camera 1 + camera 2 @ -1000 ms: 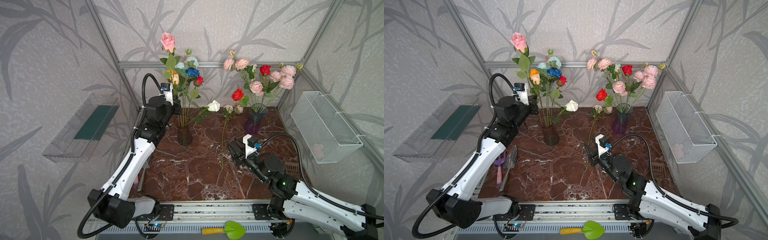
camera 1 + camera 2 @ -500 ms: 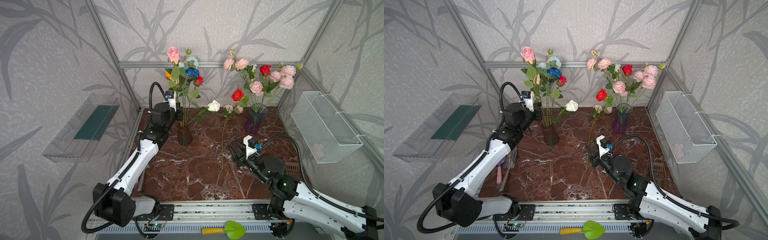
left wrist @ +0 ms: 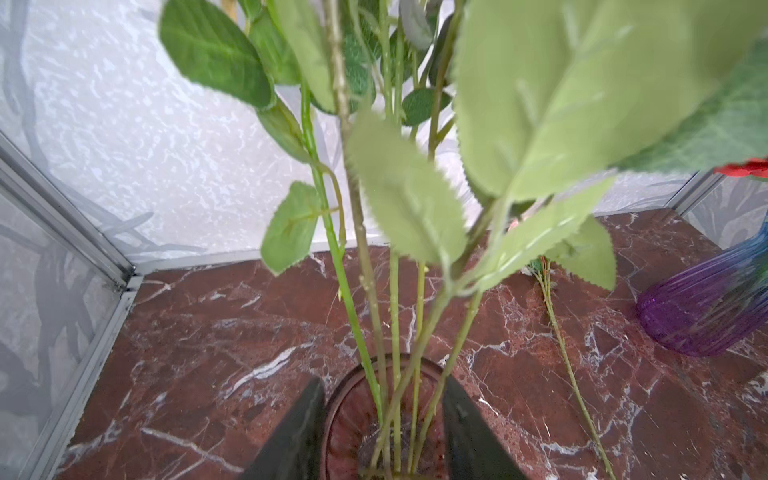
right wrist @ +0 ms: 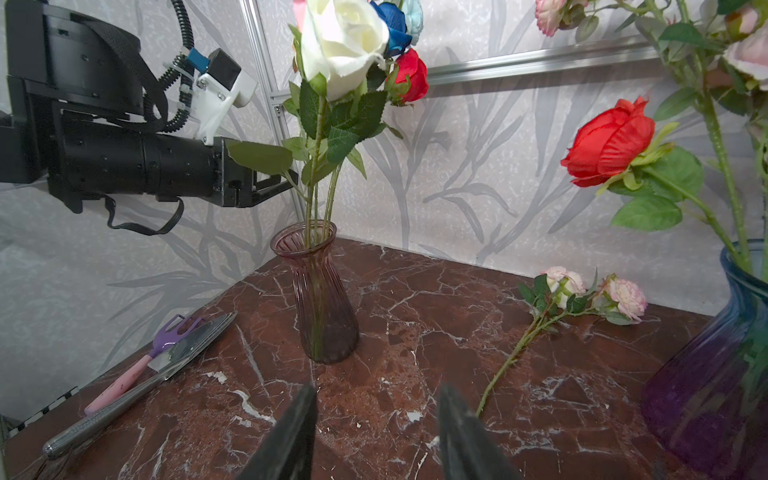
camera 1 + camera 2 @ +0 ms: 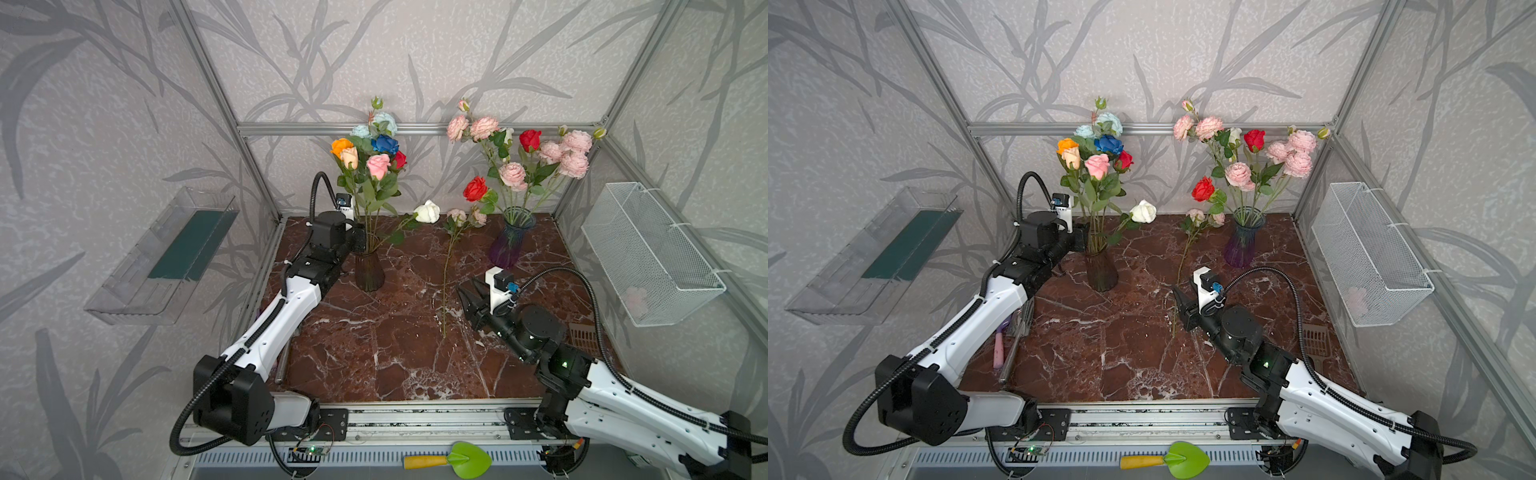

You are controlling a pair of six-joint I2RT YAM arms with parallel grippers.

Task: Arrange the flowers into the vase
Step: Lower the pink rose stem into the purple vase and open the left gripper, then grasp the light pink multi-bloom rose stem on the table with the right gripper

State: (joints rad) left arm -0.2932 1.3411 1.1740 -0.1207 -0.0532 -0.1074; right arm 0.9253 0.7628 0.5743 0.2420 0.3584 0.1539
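A brown ribbed vase [image 5: 369,272] [image 4: 322,307] holds several flowers: orange, blue, red, a white rose [image 5: 427,212] and a pink rose [image 5: 378,165]. My left gripper [image 3: 381,380] [image 5: 360,241] is open just above the vase mouth, with the green stems standing loose between its jaws. A purple vase [image 5: 509,245] at the back right holds frilly pink blooms and red roses. One pink-bloomed flower [image 5: 446,274] [image 4: 540,324] lies flat on the marble table [image 5: 374,353]. My right gripper [image 4: 376,388] [image 5: 467,293] hovers open and empty beside that stem's lower end.
A white wire basket [image 5: 652,257] hangs on the right wall and a clear tray [image 5: 166,257] on the left wall. A purple fork and metal trowel [image 5: 1013,336] lie at the table's left edge. A green trowel [image 5: 457,459] lies on the front rail.
My left arm lowered the pink rose into the brown vase, then its jaws opened and let the stem go. The right arm has barely moved.
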